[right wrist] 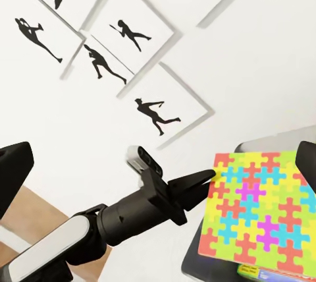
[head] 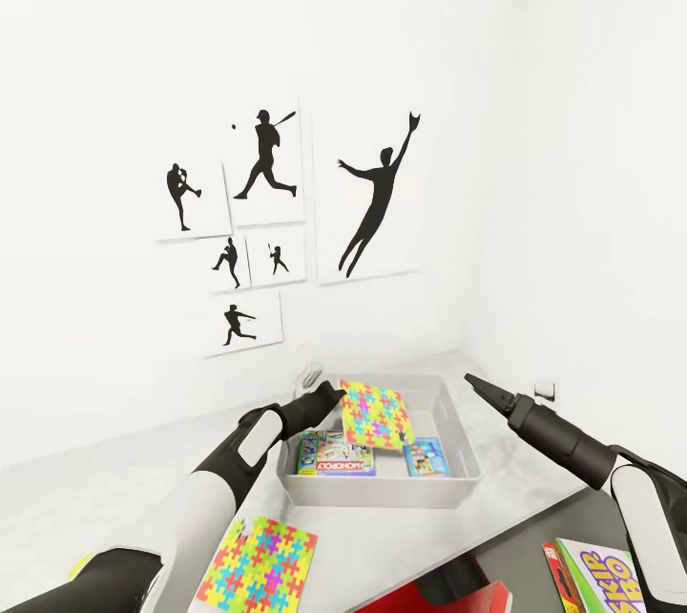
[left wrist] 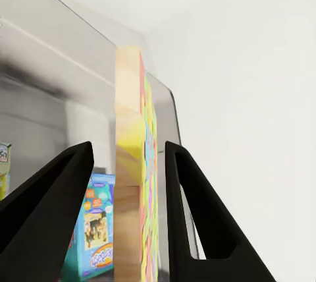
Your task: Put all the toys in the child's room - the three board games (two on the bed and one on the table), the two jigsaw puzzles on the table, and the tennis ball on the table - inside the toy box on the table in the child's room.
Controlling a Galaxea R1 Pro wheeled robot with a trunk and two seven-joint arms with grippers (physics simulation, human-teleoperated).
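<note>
**Puzzle poised over the toy box**

Nearest me on the left, the second jigsaw puzzle [head: 258, 563] lies flat on the table [head: 401, 546], behind the left arm and not yet collected. Ahead of it the left gripper [head: 334, 393] holds the first jigsaw puzzle [head: 376, 414] by 1 edge, so the square hangs tilted just beyond the fingertips and over the toy box [head: 458, 491]. That looks like a release position: let go here and it should drop inside. In the left wrist view the puzzle [left wrist: 131, 183] stands edge-on between the 2 black fingers [left wrist: 46, 209], but slim gaps show on both sides, so I cannot tell whether they pinch it or have just parted.

Below the puzzle, 2 board games [head: 334, 455] rest in the box, partly covered by it.

Further right, the right gripper [head: 477, 384] hovers with nothing in it, fingers spread wide open. Beneath that forearm, a green-red board game [head: 599, 577] is cut off by the frame. The tennis ball I cannot make out.
</note>
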